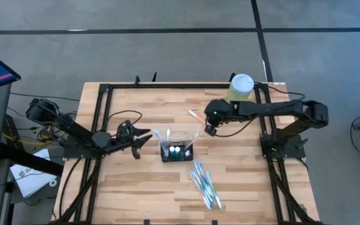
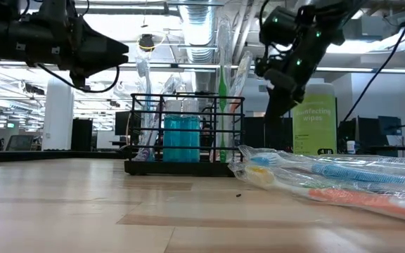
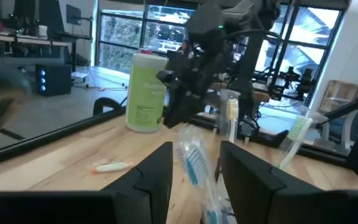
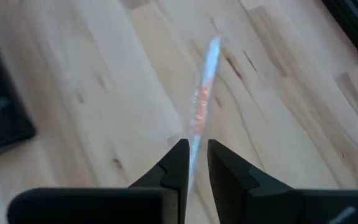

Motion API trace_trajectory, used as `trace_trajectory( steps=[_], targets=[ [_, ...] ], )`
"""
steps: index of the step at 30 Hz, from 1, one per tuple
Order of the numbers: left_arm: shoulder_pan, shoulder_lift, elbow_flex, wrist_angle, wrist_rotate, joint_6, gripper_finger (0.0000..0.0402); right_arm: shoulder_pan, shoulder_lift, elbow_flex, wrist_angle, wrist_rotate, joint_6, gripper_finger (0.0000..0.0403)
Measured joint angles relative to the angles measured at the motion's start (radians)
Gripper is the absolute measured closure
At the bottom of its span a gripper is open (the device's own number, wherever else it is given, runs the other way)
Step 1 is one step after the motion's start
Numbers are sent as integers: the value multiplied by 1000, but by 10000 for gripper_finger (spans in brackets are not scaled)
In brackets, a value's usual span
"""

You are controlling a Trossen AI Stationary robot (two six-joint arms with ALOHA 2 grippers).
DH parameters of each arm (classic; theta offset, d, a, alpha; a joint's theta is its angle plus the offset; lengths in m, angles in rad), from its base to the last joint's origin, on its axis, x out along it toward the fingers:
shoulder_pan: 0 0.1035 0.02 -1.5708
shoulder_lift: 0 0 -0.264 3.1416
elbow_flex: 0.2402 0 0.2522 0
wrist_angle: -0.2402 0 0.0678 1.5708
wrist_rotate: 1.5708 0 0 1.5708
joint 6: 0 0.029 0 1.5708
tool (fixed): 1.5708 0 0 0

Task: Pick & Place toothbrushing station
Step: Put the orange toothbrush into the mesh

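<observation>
Right claw (image 1: 210,130) hangs above a lone wrapped toothbrush (image 4: 201,102) lying flat on the bench (image 1: 136,187); jaws narrow, holding nothing, the toothbrush's long axis running straight ahead through the gap. The toothbrushing station (image 1: 177,152) sits near, toward the left arm. Left claw (image 1: 144,140) waits just beside the station's other side, jaws partly open and empty. Open bench around the toothbrush; the pale-green canister (image 1: 239,87) stands behind the right claw.
</observation>
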Motion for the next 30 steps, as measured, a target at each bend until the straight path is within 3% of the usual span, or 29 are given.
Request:
trace_trajectory(
  steps=[13,30],
  targets=[
    [-20,-1,0,1,-7,0,275,-67,-17,-236,315,-87,81,341],
    [-20,-1,0,3,-16,0,275,-30,115,-282,453,-87,104,340]
  ],
)
